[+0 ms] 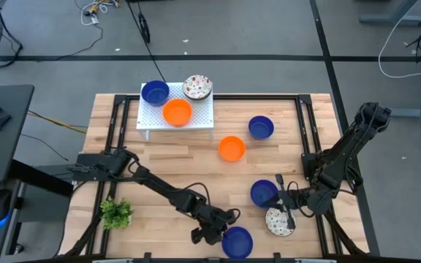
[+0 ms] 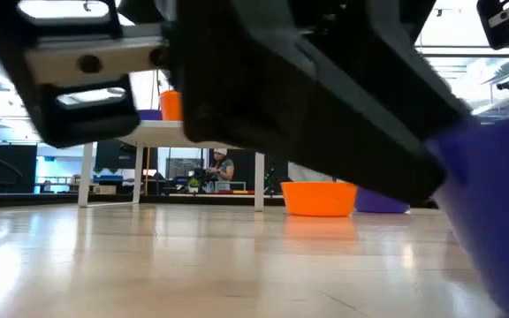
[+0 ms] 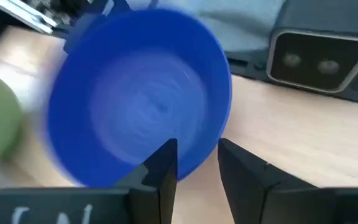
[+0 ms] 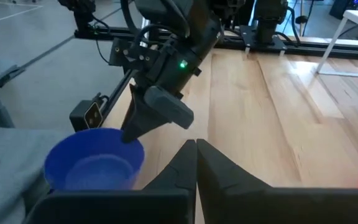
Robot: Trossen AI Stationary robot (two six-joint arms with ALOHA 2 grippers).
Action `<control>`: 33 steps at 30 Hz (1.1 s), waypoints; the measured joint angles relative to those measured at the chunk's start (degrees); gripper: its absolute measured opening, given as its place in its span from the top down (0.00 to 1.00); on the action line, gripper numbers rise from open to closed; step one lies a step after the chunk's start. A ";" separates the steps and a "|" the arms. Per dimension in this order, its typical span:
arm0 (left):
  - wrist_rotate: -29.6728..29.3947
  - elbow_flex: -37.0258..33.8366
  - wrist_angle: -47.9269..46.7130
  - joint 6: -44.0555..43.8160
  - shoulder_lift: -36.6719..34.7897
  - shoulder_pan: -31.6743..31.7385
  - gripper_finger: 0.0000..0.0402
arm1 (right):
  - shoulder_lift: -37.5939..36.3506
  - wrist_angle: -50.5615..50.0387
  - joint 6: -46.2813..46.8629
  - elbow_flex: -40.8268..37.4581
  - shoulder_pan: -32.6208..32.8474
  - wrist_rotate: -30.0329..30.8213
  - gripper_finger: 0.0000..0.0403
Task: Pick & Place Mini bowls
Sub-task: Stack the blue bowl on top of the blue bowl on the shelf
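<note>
A blue mini bowl (image 1: 237, 241) sits at the table's near edge, and my left gripper (image 1: 221, 232) is closing on its rim. It fills the left wrist view (image 3: 135, 106) and shows in the right wrist view (image 4: 95, 165). My right gripper (image 1: 289, 210) is over a speckled bowl (image 1: 278, 222), beside another blue bowl (image 1: 264, 193). Its fingers (image 4: 196, 149) are shut with nothing seen between them. An orange bowl (image 1: 232, 148) and a blue bowl (image 1: 261, 127) rest on the table. A blue (image 1: 155, 92), an orange (image 1: 177, 112) and a speckled bowl (image 1: 196, 87) sit on the white rack (image 1: 196, 117). My left gripper (image 3: 197, 155) is closing on the blue bowl's rim (image 3: 199, 167) on the side nearest the arm, one finger (image 3: 163, 165) inside the bowl and one (image 3: 244, 171) outside. The fingers (image 4: 135, 127) slant down onto it from the table's left. Whether the bowl is lifted, I cannot tell.
A small green plant (image 1: 116, 212) stands near the table's left front corner. A black frame (image 1: 298, 117) runs along the table's sides. In the low view the left gripper (image 2: 281, 88) fills most of the picture, with the orange bowl (image 2: 319, 196) behind it.
</note>
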 joint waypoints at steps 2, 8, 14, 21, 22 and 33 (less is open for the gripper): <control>-0.01 0.00 1.35 0.19 0.11 0.04 0.72 | 0.00 0.04 0.88 0.00 -0.01 0.00 0.98; -0.22 -0.02 6.37 3.00 0.74 -0.28 0.75 | 0.00 0.21 2.15 0.00 0.04 0.00 0.98; 0.16 -0.02 7.17 4.32 1.20 0.20 0.76 | 0.00 0.40 2.60 0.00 0.08 0.00 0.98; 0.00 0.02 11.18 4.84 1.81 1.06 0.76 | 0.00 1.99 2.60 0.00 0.08 0.00 0.98; 0.04 0.02 11.35 4.84 1.97 1.27 0.76 | 0.00 2.16 2.60 0.00 0.08 0.00 0.98; -6.99 1.17 9.98 -5.19 1.64 2.65 0.59 | 0.18 2.69 5.24 0.00 0.08 -8.50 0.98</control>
